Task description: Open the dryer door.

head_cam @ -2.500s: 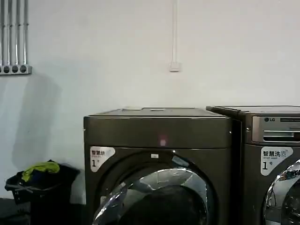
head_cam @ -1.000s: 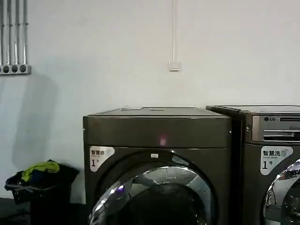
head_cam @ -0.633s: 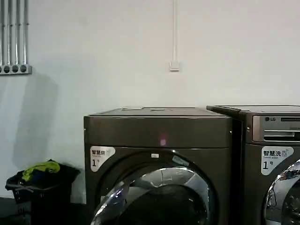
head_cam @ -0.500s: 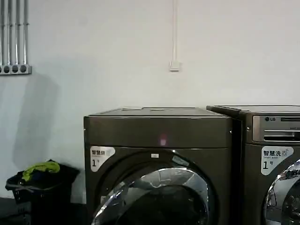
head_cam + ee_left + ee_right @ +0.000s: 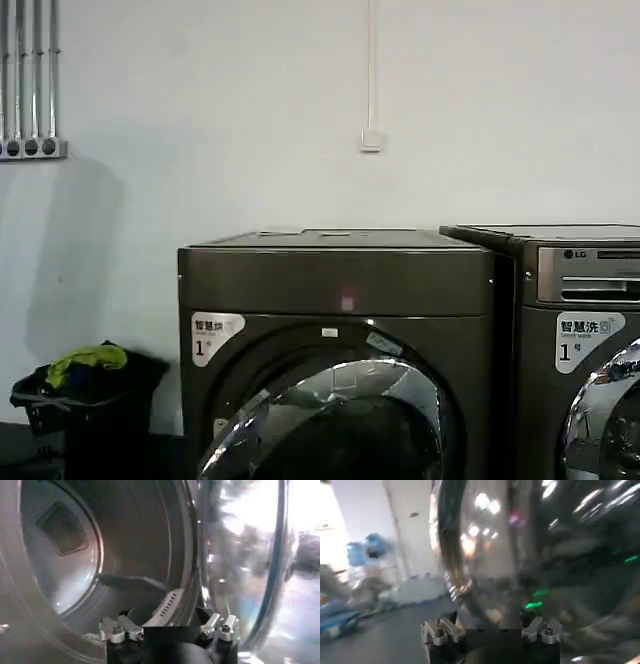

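Note:
The dryer (image 5: 335,285) is the dark bronze-grey box at centre, with a small pink light and a white "1" sticker. Its dryer door (image 5: 335,420), a chrome ring round dark glass, shows at the bottom edge of the head view. In the left wrist view the door (image 5: 245,555) stands swung off the opening and the steel drum (image 5: 65,555) is exposed. My left gripper (image 5: 169,629) is open at the opening's rim, beside the door's edge. My right gripper (image 5: 490,629) is open close to the door's (image 5: 485,545) shiny curved outer face.
A second machine with an LG mark (image 5: 580,330) stands tight against the dryer's right side. A black basket of clothes (image 5: 85,390) sits on the floor at the left. A white wall (image 5: 250,110) rises behind both machines.
In the head view the door's chrome ring has shifted slightly lower and to the right over the last second. The dryer and the basket have not moved.

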Controlling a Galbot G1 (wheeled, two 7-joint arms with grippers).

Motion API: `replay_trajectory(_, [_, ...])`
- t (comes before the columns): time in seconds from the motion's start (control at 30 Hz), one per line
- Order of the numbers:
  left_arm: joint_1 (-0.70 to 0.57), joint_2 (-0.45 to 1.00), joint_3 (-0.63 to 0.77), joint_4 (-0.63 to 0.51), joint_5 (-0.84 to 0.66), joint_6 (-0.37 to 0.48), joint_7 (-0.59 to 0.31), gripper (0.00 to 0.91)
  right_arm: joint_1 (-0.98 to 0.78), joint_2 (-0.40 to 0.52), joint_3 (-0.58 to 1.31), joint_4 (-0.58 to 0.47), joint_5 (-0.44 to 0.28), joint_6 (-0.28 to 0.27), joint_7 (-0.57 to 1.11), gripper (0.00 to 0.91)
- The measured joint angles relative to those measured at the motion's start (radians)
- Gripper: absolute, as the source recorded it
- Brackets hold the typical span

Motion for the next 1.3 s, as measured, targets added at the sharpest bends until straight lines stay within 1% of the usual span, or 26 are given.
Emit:
replay_trajectory(0.07, [0.005, 0.003, -0.001, -0.007, 0.0, 0.0, 0.0, 0.907, -0.067, -0.003, 0.069, 0.034, -0.006, 0.001, 0.042, 0.907])
replay_trajectory(0.17, [0.017, 0.007, -0.006, -0.022, -0.001, 0.0, -0.001, 0.907, -0.182, 0.004, 0.201, 0.098, -0.051, -0.025, 0.139, 0.907])
replay_trajectory(0.23, [0.023, 0.007, -0.009, -0.028, -0.001, -0.001, -0.001, 0.907, -0.253, 0.014, 0.29, 0.141, -0.077, -0.032, 0.202, 0.907])
replay_trajectory(0.4, [0.04, 0.005, -0.018, -0.047, -0.001, -0.003, -0.002, 0.907, -0.398, 0.054, 0.51, 0.243, -0.148, -0.03, 0.335, 0.907])
replay_trajectory(0.5, [0.048, 0.006, -0.022, -0.061, -0.001, -0.005, -0.002, 0.907, -0.47, 0.09, 0.648, 0.281, -0.216, -0.007, 0.349, 0.907])
replay_trajectory(0.57, [0.053, 0.006, -0.028, -0.069, -0.002, -0.005, -0.003, 0.907, -0.517, 0.121, 0.745, 0.298, -0.249, 0.004, 0.359, 0.907])
replay_trajectory(0.67, [0.063, 0.008, -0.038, -0.084, -0.009, -0.008, -0.003, 0.907, -0.595, 0.179, 0.893, 0.319, -0.27, 0.021, 0.378, 0.907])
replay_trajectory(0.97, [0.093, 0.031, -0.031, -0.132, -0.016, -0.022, 0.001, 0.907, -0.781, 0.356, 1.289, 0.352, -0.292, 0.055, 0.411, 0.907])
replay_trajectory(1.07, [0.103, 0.041, -0.021, -0.15, -0.018, -0.028, 0.001, 0.907, -0.819, 0.413, 1.391, 0.36, -0.298, 0.061, 0.445, 0.907])
replay_trajectory(1.17, [0.112, 0.047, -0.01, -0.167, -0.021, -0.032, 0.002, 0.907, -0.846, 0.465, 1.483, 0.356, -0.329, 0.077, 0.486, 0.907])
replay_trajectory(1.3, [0.116, 0.049, 0.005, -0.193, -0.023, -0.038, 0.0, 0.907, -0.869, 0.531, 1.605, 0.345, -0.359, 0.078, 0.571, 0.907])
